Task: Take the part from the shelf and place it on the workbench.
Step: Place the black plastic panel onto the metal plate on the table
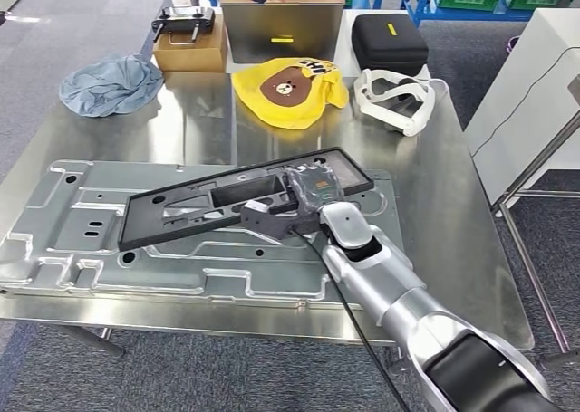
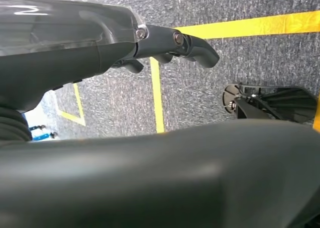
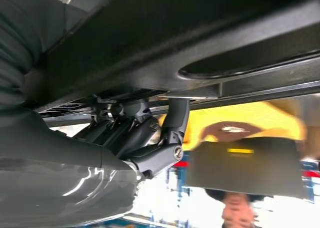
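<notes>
Right hand gripped the right end of the black part, fingers curled under its edge in the wrist view. That part was held above a stamped metal panel on the steel workbench. Left hand hung above grey floor with yellow lines, fingers extended, holding nothing. Behind lay a yellow bear bag.
</notes>
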Motion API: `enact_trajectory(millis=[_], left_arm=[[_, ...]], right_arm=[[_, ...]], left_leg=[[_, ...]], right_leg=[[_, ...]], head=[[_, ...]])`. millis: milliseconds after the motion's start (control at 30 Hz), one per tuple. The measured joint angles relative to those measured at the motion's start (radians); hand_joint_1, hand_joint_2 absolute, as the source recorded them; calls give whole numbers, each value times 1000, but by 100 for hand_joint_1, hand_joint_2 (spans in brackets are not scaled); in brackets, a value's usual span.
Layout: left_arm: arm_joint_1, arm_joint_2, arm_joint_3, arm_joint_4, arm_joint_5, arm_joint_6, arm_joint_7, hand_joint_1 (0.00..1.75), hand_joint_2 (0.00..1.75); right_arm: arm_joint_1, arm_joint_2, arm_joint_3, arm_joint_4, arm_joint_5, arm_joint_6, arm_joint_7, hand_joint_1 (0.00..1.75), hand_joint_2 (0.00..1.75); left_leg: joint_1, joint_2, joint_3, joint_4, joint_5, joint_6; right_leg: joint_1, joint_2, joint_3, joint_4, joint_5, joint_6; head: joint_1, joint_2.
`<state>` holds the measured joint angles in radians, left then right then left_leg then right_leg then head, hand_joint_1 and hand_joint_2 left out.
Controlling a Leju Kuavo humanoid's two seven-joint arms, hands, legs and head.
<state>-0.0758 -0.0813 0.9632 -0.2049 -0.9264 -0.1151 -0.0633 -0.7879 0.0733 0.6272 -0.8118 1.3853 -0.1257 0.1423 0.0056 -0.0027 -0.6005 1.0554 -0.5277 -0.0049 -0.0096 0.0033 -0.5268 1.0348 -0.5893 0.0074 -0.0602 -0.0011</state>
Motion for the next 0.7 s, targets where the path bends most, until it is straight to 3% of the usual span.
enact_trajectory(millis=[367, 500, 667, 700], left_arm=[[-2, 0, 2, 0, -23, -12, -18, 0, 175], [-3, 0, 3, 0, -23, -10, -37, 0, 175], [-3, 0, 10, 0, -20, -10, -51, 0, 175], [-3, 0, 12, 0, -19, -11, -57, 0, 131]], right_arm=[[-78, 8, -101, 207, 16, 56, 29, 175, 175], [-83, 9, -116, 247, 17, 61, -7, 0, 0], [-81, 10, -121, 266, 16, 74, -47, 0, 0], [-80, 11, -121, 267, 15, 77, -53, 0, 0]], left_leg=[[0, 0, 0, 0, 0, 0], [0, 0, 0, 0, 0, 0], [0, 0, 0, 0, 0, 0], [0, 0, 1, 0, 0, 0]], right_leg=[[0, 0, 0, 0, 0, 0], [0, 0, 0, 0, 0, 0], [0, 1, 0, 0, 0, 0], [0, 1, 0, 0, 0, 0]], head=[[0, 0], [0, 0], [0, 0], [0, 0]])
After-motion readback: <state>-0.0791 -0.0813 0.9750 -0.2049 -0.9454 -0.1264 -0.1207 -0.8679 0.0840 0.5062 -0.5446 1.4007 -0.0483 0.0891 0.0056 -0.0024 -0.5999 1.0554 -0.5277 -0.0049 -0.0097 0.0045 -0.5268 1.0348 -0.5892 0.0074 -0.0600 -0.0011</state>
